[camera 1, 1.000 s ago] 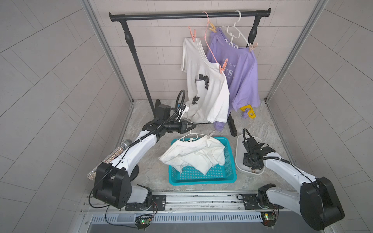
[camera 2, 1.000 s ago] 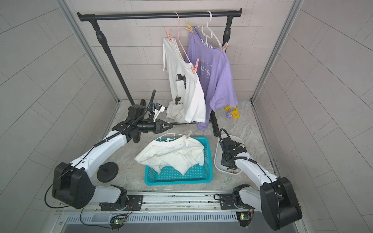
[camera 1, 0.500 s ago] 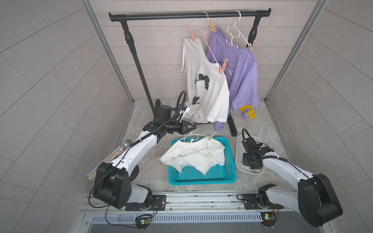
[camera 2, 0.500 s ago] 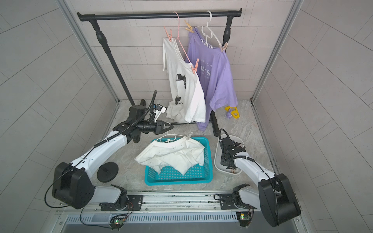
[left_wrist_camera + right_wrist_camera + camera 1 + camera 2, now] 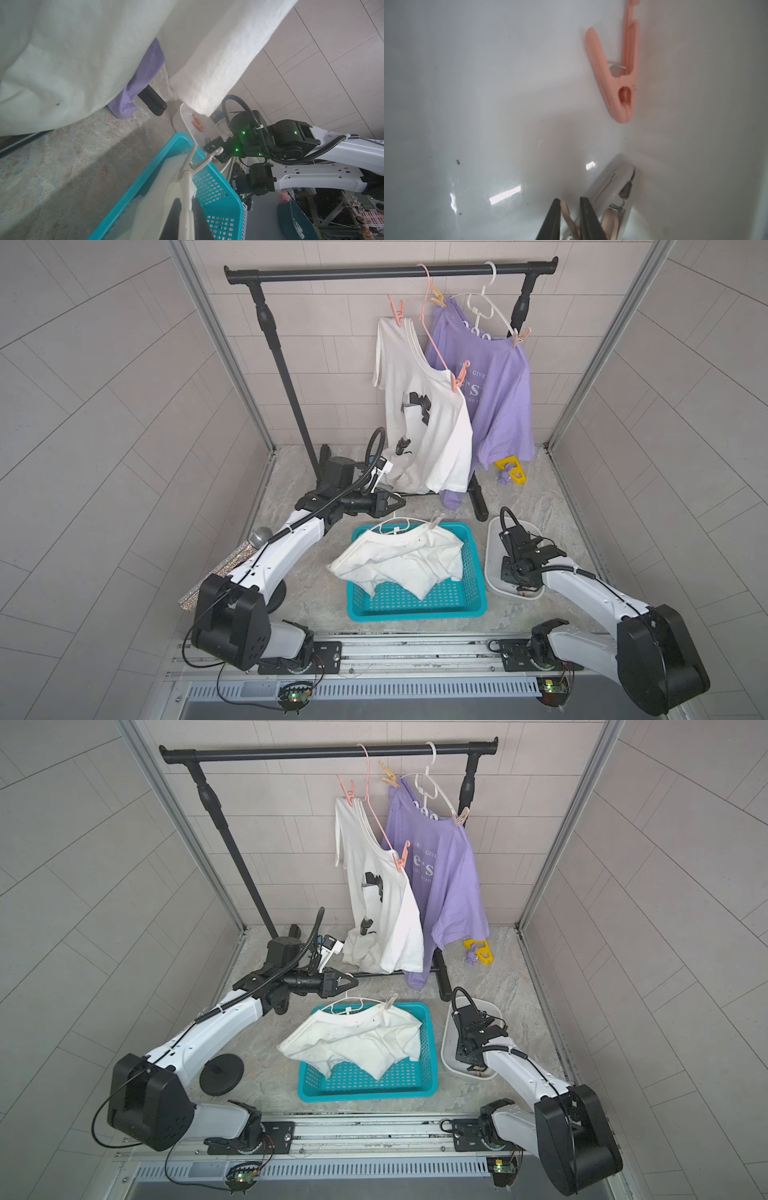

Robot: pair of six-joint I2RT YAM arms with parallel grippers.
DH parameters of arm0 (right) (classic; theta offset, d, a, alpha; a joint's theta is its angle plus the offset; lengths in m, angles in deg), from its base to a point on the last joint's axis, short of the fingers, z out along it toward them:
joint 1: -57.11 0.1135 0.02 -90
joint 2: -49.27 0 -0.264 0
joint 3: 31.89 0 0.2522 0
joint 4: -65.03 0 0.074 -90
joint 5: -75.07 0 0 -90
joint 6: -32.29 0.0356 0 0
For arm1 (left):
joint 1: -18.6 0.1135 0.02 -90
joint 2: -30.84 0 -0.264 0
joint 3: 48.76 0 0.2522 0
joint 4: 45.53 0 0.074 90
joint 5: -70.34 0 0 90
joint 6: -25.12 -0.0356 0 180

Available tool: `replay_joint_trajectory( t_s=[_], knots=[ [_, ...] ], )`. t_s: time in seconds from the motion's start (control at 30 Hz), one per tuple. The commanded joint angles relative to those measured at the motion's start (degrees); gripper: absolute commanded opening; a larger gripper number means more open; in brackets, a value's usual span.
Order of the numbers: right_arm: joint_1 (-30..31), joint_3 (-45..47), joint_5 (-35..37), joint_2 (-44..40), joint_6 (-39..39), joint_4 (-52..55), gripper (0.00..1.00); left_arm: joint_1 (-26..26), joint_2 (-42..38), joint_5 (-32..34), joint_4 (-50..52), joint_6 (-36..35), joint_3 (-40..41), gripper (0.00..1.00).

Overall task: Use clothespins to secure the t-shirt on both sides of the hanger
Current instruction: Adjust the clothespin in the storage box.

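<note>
A white t-shirt [image 5: 407, 560] on a white hanger [image 5: 397, 524] lies over the teal basket [image 5: 415, 614]. One pale clothespin [image 5: 435, 519] clips its right shoulder. My left gripper [image 5: 395, 502] is shut on the hanger [image 5: 186, 187] near its hook, behind the basket. My right gripper [image 5: 569, 200] is down in the white tub [image 5: 494, 539], its fingers shut on a peach-tan clothespin [image 5: 566, 209]. A grey clothespin [image 5: 612, 182] lies right beside it and a salmon-pink clothespin [image 5: 614, 83] farther off. In both top views the right wrist hides the jaws.
A black rack [image 5: 390, 271] at the back carries a white t-shirt [image 5: 424, 418] and a purple t-shirt [image 5: 498, 398], both pinned to hangers. Its foot [image 5: 478, 502] stands between basket and tub. A microphone on a stand [image 5: 259, 537] is at the left, a yellow object [image 5: 511, 468] at the back right.
My right gripper's jaws have narrowed onto the peach-tan clothespin in the tub. The left arm and the hanger have stayed put.
</note>
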Motion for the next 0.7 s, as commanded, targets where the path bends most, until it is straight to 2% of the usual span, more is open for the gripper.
replay_joint_trajectory(
  t_s=[0.0,0.4,0.67],
  knots=[
    [-0.13,0.76,2.37,-2.07,1.45,0.48,0.18,-0.43,-1.56,-1.11,-1.14,-1.01,0.44,0.0],
    [-0.13,1.99,3.64,-6.98,1.38,-1.4,0.07,-0.76,-1.5,-1.1,-1.02,-1.13,0.32,0.0],
    [-0.13,-2.52,2.18,-2.24,-2.34,-3.37,0.05,-0.86,-1.59,-1.04,-0.78,-1.12,0.3,0.0]
  ],
)
